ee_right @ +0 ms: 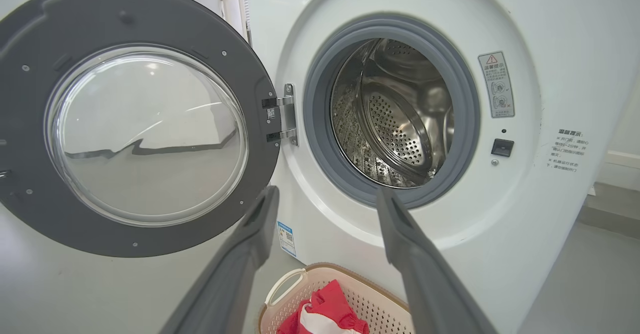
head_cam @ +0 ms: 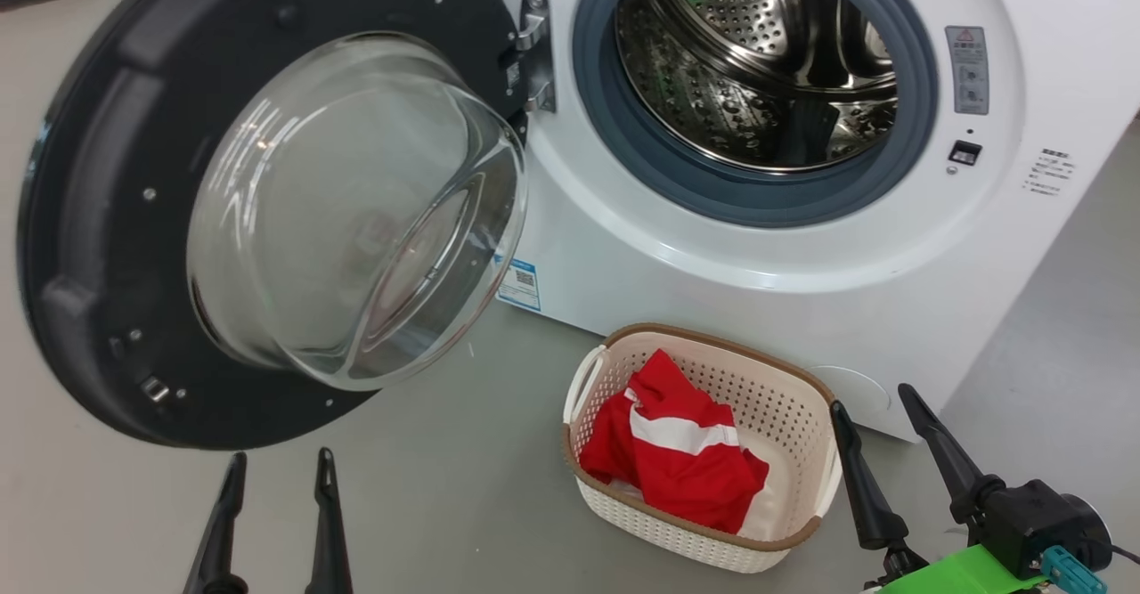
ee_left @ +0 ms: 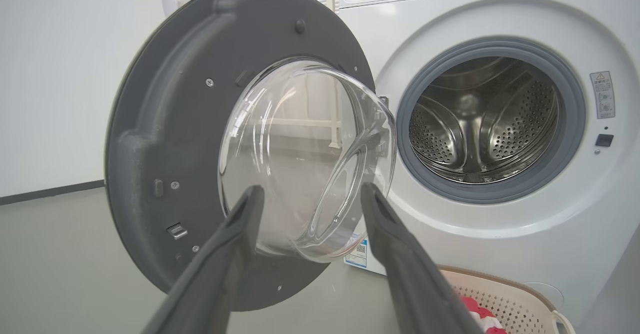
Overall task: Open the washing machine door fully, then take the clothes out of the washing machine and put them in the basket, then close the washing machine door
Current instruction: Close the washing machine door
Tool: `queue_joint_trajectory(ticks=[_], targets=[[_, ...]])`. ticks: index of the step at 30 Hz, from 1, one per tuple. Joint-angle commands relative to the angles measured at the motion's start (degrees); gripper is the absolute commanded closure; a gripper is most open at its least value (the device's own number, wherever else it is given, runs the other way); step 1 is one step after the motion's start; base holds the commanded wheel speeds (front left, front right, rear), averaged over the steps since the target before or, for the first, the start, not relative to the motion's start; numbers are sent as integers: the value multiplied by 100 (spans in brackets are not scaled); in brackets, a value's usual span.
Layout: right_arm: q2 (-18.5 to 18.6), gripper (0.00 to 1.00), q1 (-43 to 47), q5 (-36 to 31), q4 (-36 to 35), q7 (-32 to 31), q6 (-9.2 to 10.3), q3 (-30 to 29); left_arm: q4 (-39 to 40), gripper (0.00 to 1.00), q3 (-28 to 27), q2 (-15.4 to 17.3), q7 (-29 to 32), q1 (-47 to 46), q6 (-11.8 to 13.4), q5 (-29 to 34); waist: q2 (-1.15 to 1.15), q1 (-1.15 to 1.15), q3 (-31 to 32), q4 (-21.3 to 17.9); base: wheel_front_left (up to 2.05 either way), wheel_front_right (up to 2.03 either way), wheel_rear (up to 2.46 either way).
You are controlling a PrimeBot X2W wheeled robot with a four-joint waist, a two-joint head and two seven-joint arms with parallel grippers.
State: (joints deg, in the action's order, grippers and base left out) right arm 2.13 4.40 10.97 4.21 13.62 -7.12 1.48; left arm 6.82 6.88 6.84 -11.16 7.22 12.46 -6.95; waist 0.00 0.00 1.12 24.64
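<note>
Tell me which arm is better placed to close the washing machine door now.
Left, probably. The left gripper is open near the lower edge of the washing machine door, which stands open on the robot's left. The right gripper, also open, is beside the basket holding the clothes.

- Floor [head_cam: 427,505]: plain grey, smooth, slight sheen.
- Wall [ee_left: 55,73]: white, bare, w/ dark baseboard [ee_left: 50,192] along the bottom.
- Light: even, soft, bright overall.

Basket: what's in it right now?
The basket holds the clothes, a bunched red garment with white stripes. Whatever lies under them is covered and cannot be seen.
</note>
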Motion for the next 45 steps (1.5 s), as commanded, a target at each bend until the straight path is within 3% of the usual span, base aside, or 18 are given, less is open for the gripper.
queue_joint_trajectory(ticks=[1,12,13,14,15,30,35,39,45], targets=[[75,0,-177,-22,-171,22,-36,156,184,0,-226,72,-6,-56,64,40,0,0,13,110,0,0,0],[75,0,-178,-28,-193,-29,-36,203,264,0,-285,58,-27,17,187,-27,0,0,31,250,0,0,0],[75,0,-179,-28,-190,-32,-36,209,277,49,-295,58,-43,17,191,-40,0,0,31,247,0,0,0],[75,0,-181,-28,-187,-36,-36,215,298,87,-310,48,-65,13,192,-72,0,0,31,243,0,0,0],[75,0,-181,-29,-185,-40,-36,220,328,100,-327,34,-90,3,187,-120,0,0,30,236,0,0,0],[75,0,-166,-83,-265,-138,-36,184,721,100,-1201,189,-343,-793,76,-862,0,0,-3,29,0,0,0],[75,0,-151,-136,-336,-201,-36,153,610,100,-1731,308,-354,-1367,-42,-1454,0,0,-59,-36,0,0,0],[75,0,-153,-157,-370,-246,-36,153,291,100,-2145,587,-322,-1884,-180,-1865,0,0,-63,-82,0,0,0],[75,0,-144,-193,-426,-304,-36,142,-347,100,-2607,773,118,-2772,-403,-2880,0,0,-54,-152,0,0,0]])
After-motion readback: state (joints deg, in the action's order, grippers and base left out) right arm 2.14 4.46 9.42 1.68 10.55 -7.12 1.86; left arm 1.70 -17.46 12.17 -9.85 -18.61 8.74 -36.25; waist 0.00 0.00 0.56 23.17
